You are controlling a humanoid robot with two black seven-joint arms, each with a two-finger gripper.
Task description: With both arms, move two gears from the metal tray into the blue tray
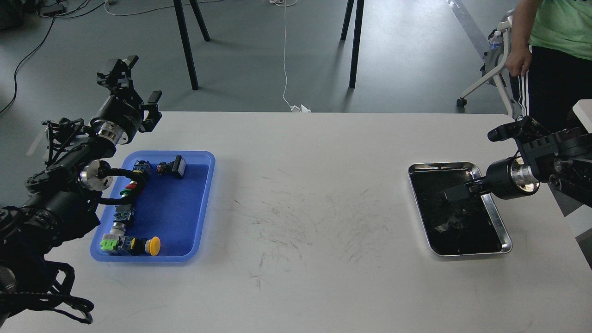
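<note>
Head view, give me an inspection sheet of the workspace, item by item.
Surface: white table, scuffed mid-way.
Job's things: blue tray at left; metal tray at right; gears cannot be made out against its dark inside.
Clutter: push-button switches and a black connector in the blue tray.
Grippers: left gripper open, raised behind the blue tray; right gripper over the metal tray, fingers unclear.
Cables: white cord on the floor.
Surroundings: person at far right.

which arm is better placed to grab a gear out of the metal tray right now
The right arm. Its gripper reaches over the dark inside of the shiny silver rectangular metal tray. The left gripper hangs raised behind the bright blue plastic tray, far across the white table. No gears can be made out.
</note>
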